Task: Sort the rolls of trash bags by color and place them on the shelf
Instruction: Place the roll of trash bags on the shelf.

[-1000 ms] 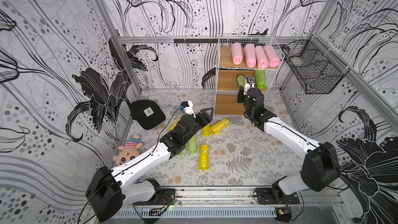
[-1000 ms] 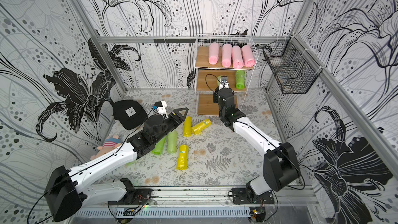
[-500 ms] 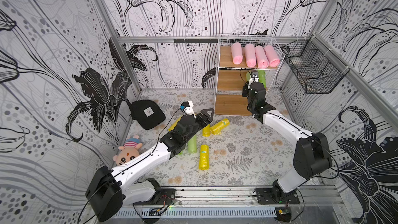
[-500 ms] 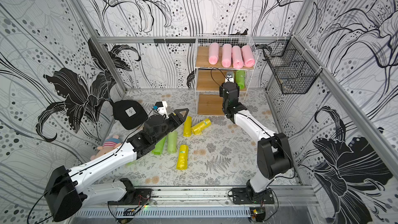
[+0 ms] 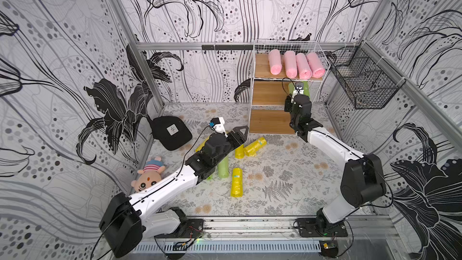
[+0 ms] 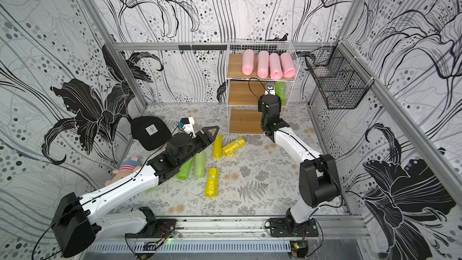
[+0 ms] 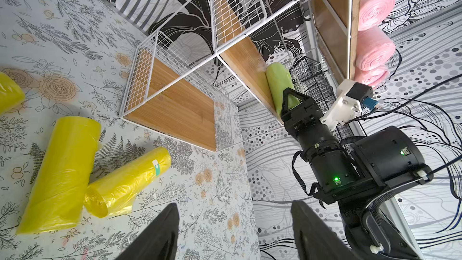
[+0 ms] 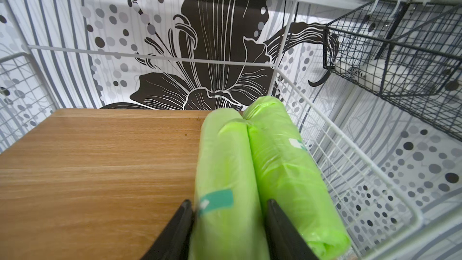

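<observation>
In both top views, the shelf (image 5: 267, 94) is carrying four pink rolls (image 5: 291, 65) on its top board, while the right arm (image 5: 327, 142) is reaching into the middle tier beside a green roll (image 6: 280, 91). Yellow rolls (image 5: 236, 182) and loose green rolls (image 5: 223, 170) are lying on the floor, under and just beyond the left gripper (image 5: 239, 133). In the left wrist view, that gripper's fingers (image 7: 160, 231) are standing wide apart with nothing between them, and two yellow rolls (image 7: 62, 171) are lying off to one side of the fingertips. In the right wrist view, the right gripper (image 8: 228, 202) is flanking a second green roll (image 8: 225, 171) resting on the middle board, the first touching it just outside one finger. Whether the fingers are pressing or loose cannot be told. The rolls are looking light, soft and slick-skinned, so a gentle hold across the middle seems safest.
</observation>
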